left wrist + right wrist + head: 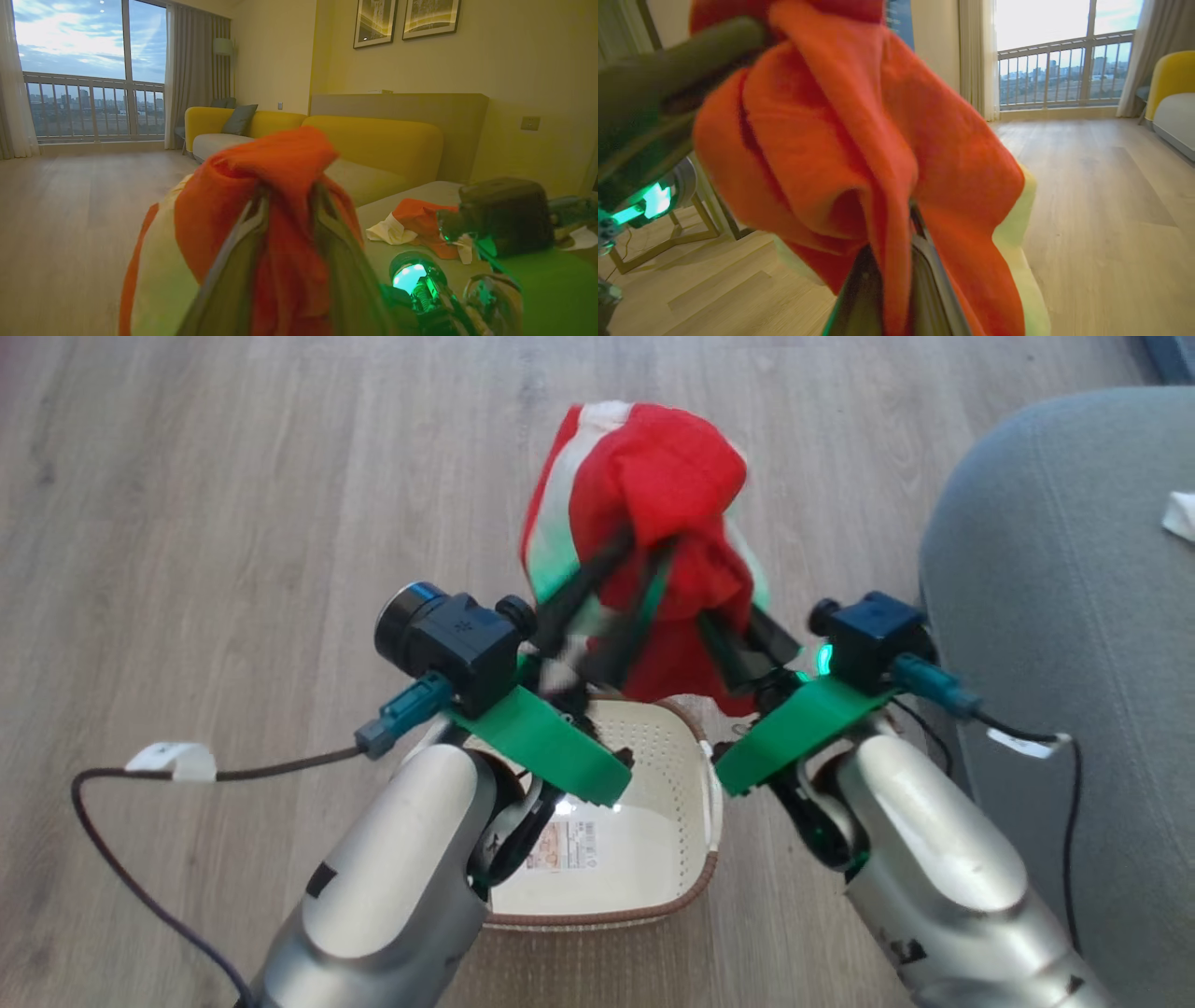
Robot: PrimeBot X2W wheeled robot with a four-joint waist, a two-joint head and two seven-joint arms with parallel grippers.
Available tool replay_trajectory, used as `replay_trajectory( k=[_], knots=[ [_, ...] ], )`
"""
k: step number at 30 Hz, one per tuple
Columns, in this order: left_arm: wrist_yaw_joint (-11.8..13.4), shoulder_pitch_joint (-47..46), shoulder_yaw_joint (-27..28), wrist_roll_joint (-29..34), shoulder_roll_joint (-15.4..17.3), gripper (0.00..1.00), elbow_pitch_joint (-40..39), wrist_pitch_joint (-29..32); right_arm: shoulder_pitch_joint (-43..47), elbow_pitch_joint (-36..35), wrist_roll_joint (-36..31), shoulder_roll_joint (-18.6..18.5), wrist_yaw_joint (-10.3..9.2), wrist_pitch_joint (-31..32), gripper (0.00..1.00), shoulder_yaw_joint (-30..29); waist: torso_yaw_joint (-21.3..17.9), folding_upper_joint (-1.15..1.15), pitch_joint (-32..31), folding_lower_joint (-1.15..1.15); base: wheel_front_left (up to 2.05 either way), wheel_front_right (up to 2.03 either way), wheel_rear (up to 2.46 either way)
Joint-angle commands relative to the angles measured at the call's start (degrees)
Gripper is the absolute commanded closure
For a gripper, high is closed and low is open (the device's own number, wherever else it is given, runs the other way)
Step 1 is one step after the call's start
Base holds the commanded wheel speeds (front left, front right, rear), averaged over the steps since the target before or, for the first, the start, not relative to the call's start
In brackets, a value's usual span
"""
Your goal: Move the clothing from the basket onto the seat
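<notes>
The two pale forearms lie closest in the head view, the left forearm (392,877) at 7 o'clock and the right forearm (943,859) at 5 o'clock, each carrying a green bracket and a black wrist camera. Between them the basket (695,784) stands on the wooden floor (233,523), with the label on its cream base showing.

Above the basket's far end, toward 12 o'clock, the clothing (653,485) hangs as a bunched red bundle with white panels, lifted off the basket. The left tool (644,553) reaches into it from 8 o'clock. In the left wrist view its two dark fingers (252,261) are opening on a fold of red fabric, which spills over their tips. The right tool (717,627) enters from 4 o'clock. In the right wrist view its fingers (931,284) are pressed close together, pinching the red cloth draped over them. Only the right tool grips the bundle.

The seat (1055,616) fills the head view from 2 to 4 o'clock, just beside the right arm. In the left wrist view a second garment (420,221), red and white, lies crumpled on the cushion at about 3 o'clock.
</notes>
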Motion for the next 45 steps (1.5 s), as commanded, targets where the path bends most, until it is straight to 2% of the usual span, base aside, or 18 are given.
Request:
replay_trajectory(
  k=[1, 8, 15, 26, 30, 40, 45],
  knots=[
    [-0.5, -1.2, 2.1, 1.0, 0.5, 0.0, -1.0, -0.5, -0.1, -2.7, -0.3, 0.8, -0.02, -0.4, 1.0, -0.6, -0.9, 0.0, 0.3, 0.0, 0.0, 0.0, 0.0],
    [-2.3, 0.0, 2.1, 2.8, 1.5, 0.0, 2.1, -0.5, 1.9, -6.0, -1.5, 0.8, -0.02, -0.4, 1.0, -6.4, -6.2, 0.0, 1.4, 0.0, 0.0, 0.0, 0.0],
    [-3.2, 1.1, 2.2, 4.9, 3.1, 0.0, 4.4, -0.5, 3.0, -8.5, -1.7, 0.8, -0.02, -0.4, 1.0, -11.0, -14.2, 0.0, 1.8, 0.0, 0.0, 0.0, 0.0],
    [-3.5, 2.9, 2.5, 5.0, 4.1, 0.0, 5.9, -0.5, 5.5, -10.2, -1.9, 0.8, -0.02, -0.4, 1.0, -14.1, -28.2, 0.0, 1.2, 0.0, 0.0, 0.0, 0.0],
    [-3.5, 3.4, 2.6, 4.8, 4.3, 0.0, 5.9, -0.5, 6.2, -10.3, -1.9, 0.8, -0.02, -0.4, 1.0, -14.5, -31.4, 0.0, 0.8, 0.0, 0.0, 0.0, 0.0],
    [-3.5, -0.4, -2.3, 3.2, 4.7, 0.0, 7.9, -0.5, 10.6, -14.6, -3.6, 0.8, -0.02, -0.4, 1.0, -21.9, -33.3, 0.0, 4.0, 0.0, 0.0, 0.0, 0.0],
    [-3.5, -1.3, -3.4, 2.9, 5.9, 0.0, 8.1, -0.5, 9.7, -15.3, -5.7, 0.8, -0.02, -0.4, 1.0, -24.6, -33.5, 0.0, 6.6, 0.0, 0.0, 0.0, 0.0]
  ],
)
